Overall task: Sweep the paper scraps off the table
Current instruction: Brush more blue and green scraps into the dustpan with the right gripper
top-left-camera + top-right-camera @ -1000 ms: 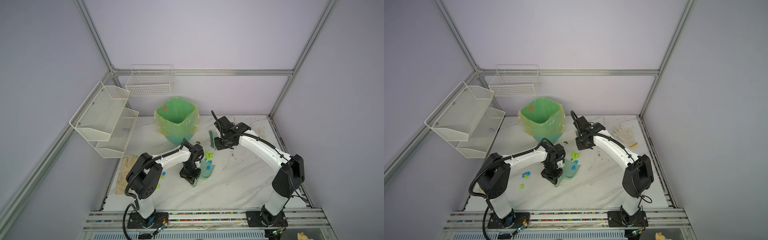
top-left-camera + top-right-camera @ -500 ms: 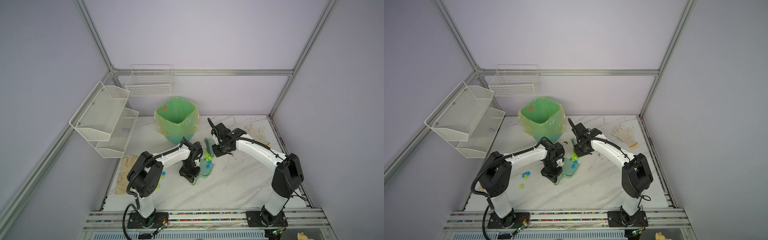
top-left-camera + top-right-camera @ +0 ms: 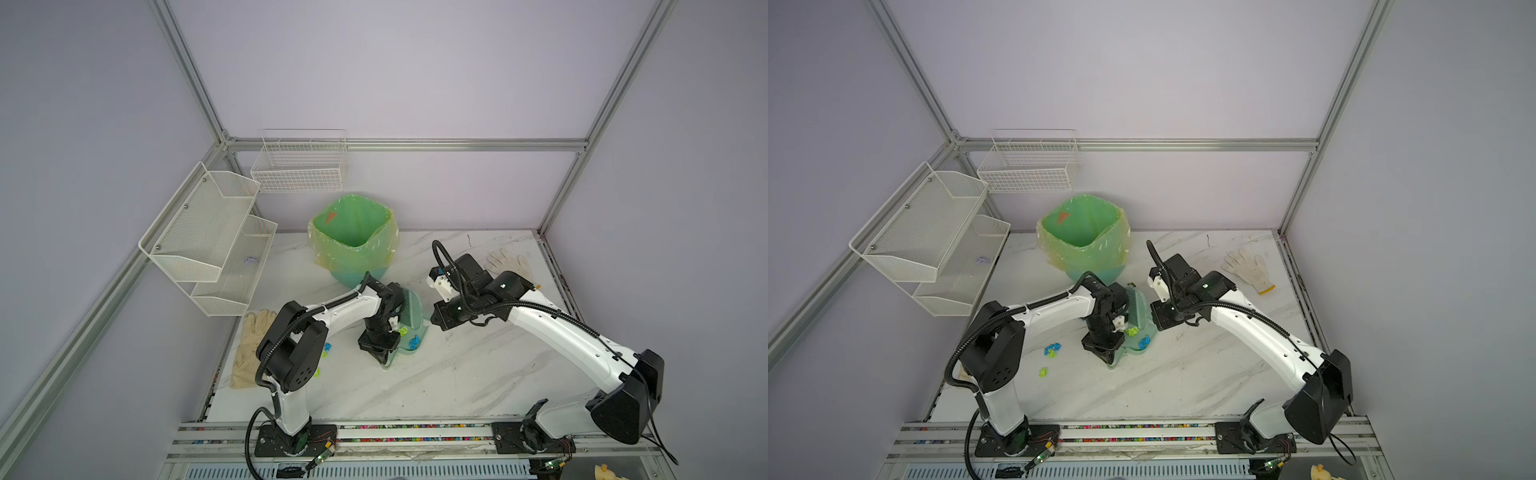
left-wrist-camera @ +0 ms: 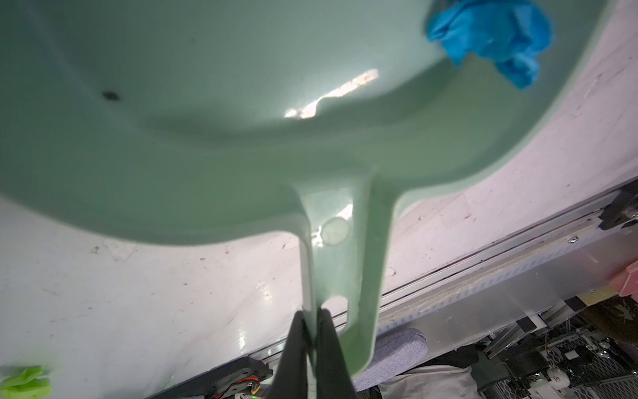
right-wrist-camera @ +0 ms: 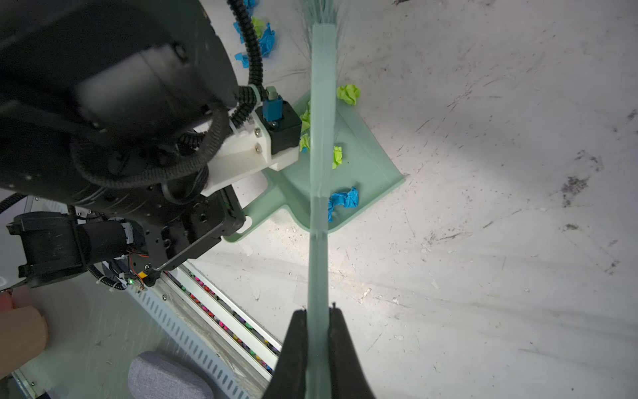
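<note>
My left gripper (image 4: 312, 312) is shut on the handle of a pale green dustpan (image 3: 415, 340), which rests on the white marble table (image 3: 457, 374). My right gripper (image 5: 317, 311) is shut on the handle of a green brush (image 5: 322, 138), whose bristle end lies over the pan's mouth (image 3: 1136, 309). Inside the pan lie paper scraps: a blue wad (image 5: 341, 200) and yellow-green wads (image 5: 336, 155). One yellow-green wad (image 5: 348, 94) sits on the table at the pan's lip. More scraps (image 3: 1052, 350) lie left of the pan, beyond my left arm.
A bin lined with a green bag (image 3: 353, 241) stands behind the pan. A white glove (image 3: 509, 264) lies at the back right and beige gloves (image 3: 249, 349) at the left edge. Wire shelves (image 3: 208, 241) and a wire basket (image 3: 299, 166) hang on the walls.
My right arm has drawn the brush nearer and to the left, from behind the pan onto its mouth. Some scraps have gone into the pan. My left arm has stayed put.
</note>
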{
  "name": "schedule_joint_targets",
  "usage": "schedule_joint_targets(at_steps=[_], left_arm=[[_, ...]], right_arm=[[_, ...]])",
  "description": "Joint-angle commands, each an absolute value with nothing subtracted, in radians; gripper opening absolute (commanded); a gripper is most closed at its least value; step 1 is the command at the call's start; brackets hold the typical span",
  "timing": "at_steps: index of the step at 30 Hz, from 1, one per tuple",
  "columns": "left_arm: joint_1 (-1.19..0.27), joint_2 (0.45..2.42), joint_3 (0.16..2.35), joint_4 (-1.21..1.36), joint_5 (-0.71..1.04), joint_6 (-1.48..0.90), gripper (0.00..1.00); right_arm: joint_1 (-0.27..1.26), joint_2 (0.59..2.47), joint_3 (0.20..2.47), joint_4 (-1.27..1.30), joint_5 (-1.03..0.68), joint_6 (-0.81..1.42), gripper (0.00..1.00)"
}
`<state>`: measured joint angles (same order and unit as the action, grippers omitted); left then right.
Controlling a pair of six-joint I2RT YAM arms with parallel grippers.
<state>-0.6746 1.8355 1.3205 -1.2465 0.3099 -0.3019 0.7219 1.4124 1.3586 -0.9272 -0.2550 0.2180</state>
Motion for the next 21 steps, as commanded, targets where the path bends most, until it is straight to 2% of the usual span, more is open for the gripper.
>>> schedule_joint_targets(at_steps=[1, 12, 21], left_arm=[[-0.67, 1.829, 1.415, -1.261, 0.312, -0.284, 0.0], [-0.672, 1.781, 1.413, -1.257, 0.309, -0.292, 0.0], [-0.686, 1.732, 1.385, -1.203, 0.287, -0.291, 0.0]], right_arm=[[0.721, 1.391, 1.364, -0.971, -0.176, 0.293, 0.0], [0.689, 1.415, 1.407, -0.973, -0.027, 0.356, 0.0], [0.515, 1.378, 1.338, -0.922, -0.029, 0.317, 0.0]])
